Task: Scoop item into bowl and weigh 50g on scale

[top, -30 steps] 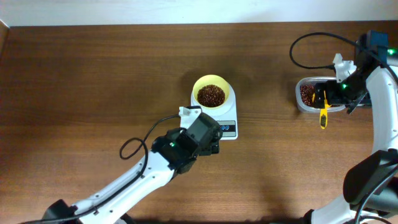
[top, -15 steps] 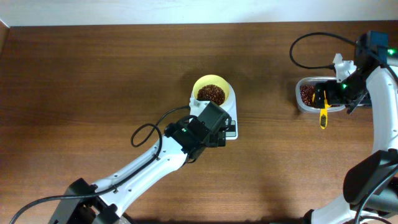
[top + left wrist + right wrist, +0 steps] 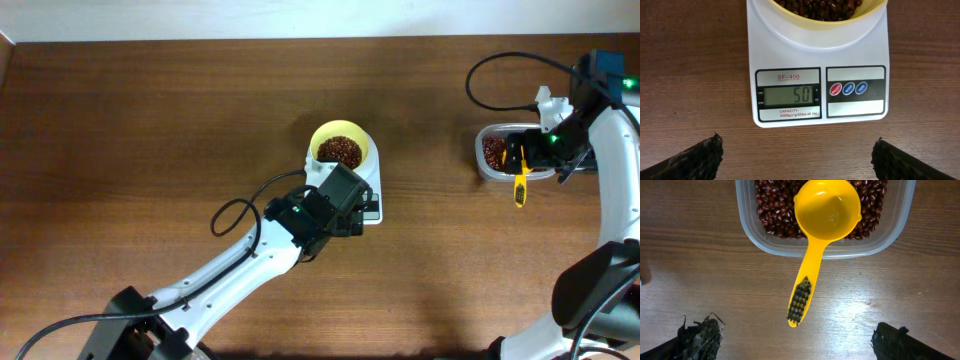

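Observation:
The pale-yellow bowl (image 3: 340,148) holds reddish-brown beans (image 3: 340,152) and stands on the white scale (image 3: 370,180). In the left wrist view the scale (image 3: 817,90) reads 50, with the bowl (image 3: 815,25) on top. My left gripper (image 3: 797,157) is open and empty, just in front of the scale's display. My right gripper (image 3: 790,340) is open and empty, in front of the clear tub (image 3: 825,247) of beans (image 3: 775,215). The yellow scoop (image 3: 820,230) rests with its cup in the tub and its handle over the rim.
The tub (image 3: 510,152) sits at the right of the table with the scoop handle (image 3: 520,185) sticking out toward the front. Black cables run from both arms. The table's far edge meets a white wall.
My left arm moved up toward the scale between one second and half a second ago, then stayed still. The right arm has not moved.

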Available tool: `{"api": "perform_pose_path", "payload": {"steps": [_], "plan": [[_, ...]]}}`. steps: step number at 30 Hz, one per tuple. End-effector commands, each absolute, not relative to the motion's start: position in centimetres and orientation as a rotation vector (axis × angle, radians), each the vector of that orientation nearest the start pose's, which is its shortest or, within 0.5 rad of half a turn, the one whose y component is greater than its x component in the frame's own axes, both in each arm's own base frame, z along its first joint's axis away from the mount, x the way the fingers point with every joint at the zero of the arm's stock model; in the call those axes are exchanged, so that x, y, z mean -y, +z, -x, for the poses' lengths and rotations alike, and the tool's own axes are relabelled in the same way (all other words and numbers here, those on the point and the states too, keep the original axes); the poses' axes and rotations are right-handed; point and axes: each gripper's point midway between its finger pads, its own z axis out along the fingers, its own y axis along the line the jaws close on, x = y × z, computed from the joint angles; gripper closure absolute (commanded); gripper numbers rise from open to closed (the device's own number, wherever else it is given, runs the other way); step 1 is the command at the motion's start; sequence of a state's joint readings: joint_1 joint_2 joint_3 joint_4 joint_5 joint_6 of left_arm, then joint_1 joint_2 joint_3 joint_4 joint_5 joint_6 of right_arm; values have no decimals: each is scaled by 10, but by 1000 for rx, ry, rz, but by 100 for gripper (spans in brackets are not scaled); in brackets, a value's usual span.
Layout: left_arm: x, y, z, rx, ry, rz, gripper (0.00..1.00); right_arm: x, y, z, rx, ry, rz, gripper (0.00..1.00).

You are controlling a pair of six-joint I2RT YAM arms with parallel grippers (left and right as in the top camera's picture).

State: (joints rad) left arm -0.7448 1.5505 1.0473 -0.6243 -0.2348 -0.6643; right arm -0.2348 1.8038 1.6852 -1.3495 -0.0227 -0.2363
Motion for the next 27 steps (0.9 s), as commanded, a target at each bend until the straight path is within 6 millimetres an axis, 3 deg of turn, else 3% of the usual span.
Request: {"api": "perform_pose_path", "payload": {"steps": [1,5,11,16,24,27], "plan": [[221,105,-298,-2622,-155,-162,1,80,162,-353,-3015,-24,9,1],[218,134,-299,-2532,-172,-372,1,80,162,-353,-3015,-24,9,1],[168,200,-311,-2343,-209,-430,1,80,162,-353,-3015,-24,9,1],[116,212,-295,-2218,-275,-270,2,80,162,-353,-3015,-24,9,1],[65,228,-276,-1593,-335,-178,1,80,162,-353,-3015,-24,9,1],[41,230,-269,-1520,-254,-128,1,80,162,-353,-3015,-24,9,1]]}}
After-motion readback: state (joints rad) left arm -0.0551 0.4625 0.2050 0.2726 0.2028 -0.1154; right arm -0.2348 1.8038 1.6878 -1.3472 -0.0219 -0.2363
